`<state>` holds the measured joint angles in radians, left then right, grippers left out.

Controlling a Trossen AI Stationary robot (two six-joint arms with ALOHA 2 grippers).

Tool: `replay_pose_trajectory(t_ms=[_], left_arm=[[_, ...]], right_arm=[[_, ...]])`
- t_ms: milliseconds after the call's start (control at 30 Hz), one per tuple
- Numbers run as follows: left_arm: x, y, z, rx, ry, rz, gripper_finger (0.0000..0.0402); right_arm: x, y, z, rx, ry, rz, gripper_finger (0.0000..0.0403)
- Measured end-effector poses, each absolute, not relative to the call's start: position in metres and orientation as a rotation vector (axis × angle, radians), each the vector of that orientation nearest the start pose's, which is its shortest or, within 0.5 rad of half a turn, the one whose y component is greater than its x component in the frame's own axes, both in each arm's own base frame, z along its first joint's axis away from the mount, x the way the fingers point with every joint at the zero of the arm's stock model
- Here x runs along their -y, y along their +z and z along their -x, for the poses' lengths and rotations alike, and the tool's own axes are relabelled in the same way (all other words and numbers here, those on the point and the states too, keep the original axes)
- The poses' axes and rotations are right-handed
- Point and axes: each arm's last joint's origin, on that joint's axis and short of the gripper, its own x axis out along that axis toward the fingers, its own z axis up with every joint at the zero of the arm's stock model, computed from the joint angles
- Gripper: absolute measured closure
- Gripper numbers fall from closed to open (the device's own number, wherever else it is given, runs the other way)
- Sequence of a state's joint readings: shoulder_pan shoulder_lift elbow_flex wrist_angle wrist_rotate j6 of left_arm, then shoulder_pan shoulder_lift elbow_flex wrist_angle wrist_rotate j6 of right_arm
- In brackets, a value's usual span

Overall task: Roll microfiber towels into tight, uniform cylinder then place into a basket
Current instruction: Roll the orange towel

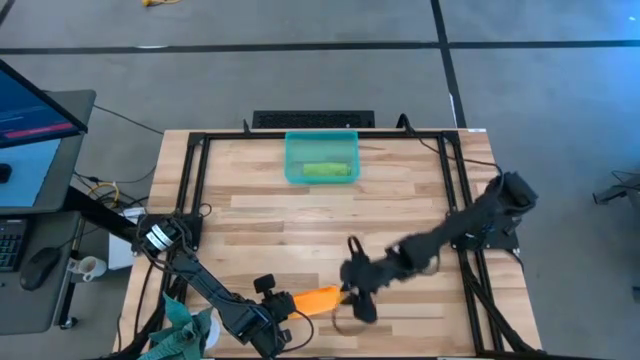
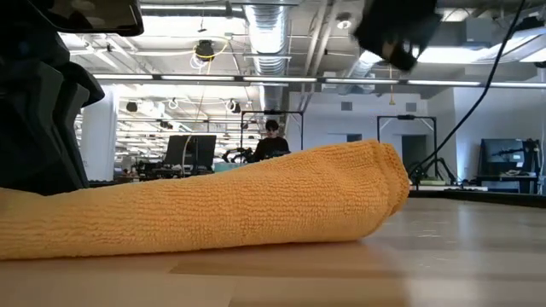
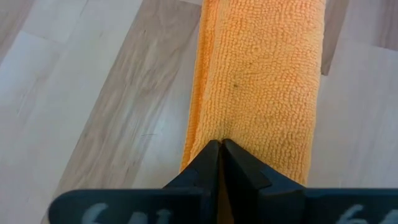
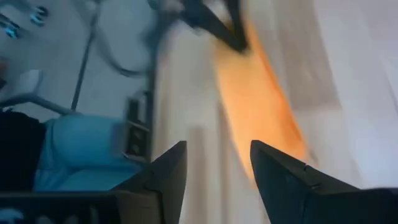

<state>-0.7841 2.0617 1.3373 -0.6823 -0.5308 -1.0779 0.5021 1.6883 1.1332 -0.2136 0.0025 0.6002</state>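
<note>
High view shows the left pincer (image 1: 283, 305) clamped shut on the folded orange towel (image 1: 316, 299) near the worktop's (image 1: 400, 200) front edge; the right pincer (image 1: 352, 296) stands open, empty, beside its other end. Held one-ended, the fold could loosen.
</note>
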Motion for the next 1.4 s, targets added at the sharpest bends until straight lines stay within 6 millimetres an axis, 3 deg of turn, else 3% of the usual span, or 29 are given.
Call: replay_pose_trajectory(t_ms=[133, 233, 333, 567, 767, 900, 1400], left_arm=[[0.260, 0.127, -0.282, -1.029, 0.381, 0.105, 0.0387], [0.260, 0.127, -0.282, -1.028, 0.383, 0.110, 0.0387], [0.260, 0.127, -0.282, -1.029, 0.384, 0.110, 0.0387], [0.260, 0.127, -0.282, -1.029, 0.384, 0.110, 0.0387], [0.260, 0.127, -0.282, -1.029, 0.384, 0.109, 0.0387], [0.260, 0.127, -0.282, -1.030, 0.384, 0.109, 0.0387], [0.257, 0.127, -0.284, -1.019, 0.390, 0.087, 0.0377]], right_arm=[[-0.204, 0.214, -0.316, -0.723, 0.296, -0.240, 0.0209], [-0.215, 0.198, -0.321, -0.710, 0.322, -0.215, 0.0224], [-0.213, 0.182, -0.329, -0.742, 0.321, -0.239, 0.0261], [-0.195, 0.155, -0.351, -0.809, 0.315, -0.379, 0.0391], [-0.184, 0.135, -0.358, -0.906, 0.263, -0.491, 0.0375], [-0.178, 0.122, -0.362, -0.944, 0.196, -0.548, 0.0391], [-0.166, 0.115, -0.358, -1.039, 0.055, -0.601, 0.0398]])
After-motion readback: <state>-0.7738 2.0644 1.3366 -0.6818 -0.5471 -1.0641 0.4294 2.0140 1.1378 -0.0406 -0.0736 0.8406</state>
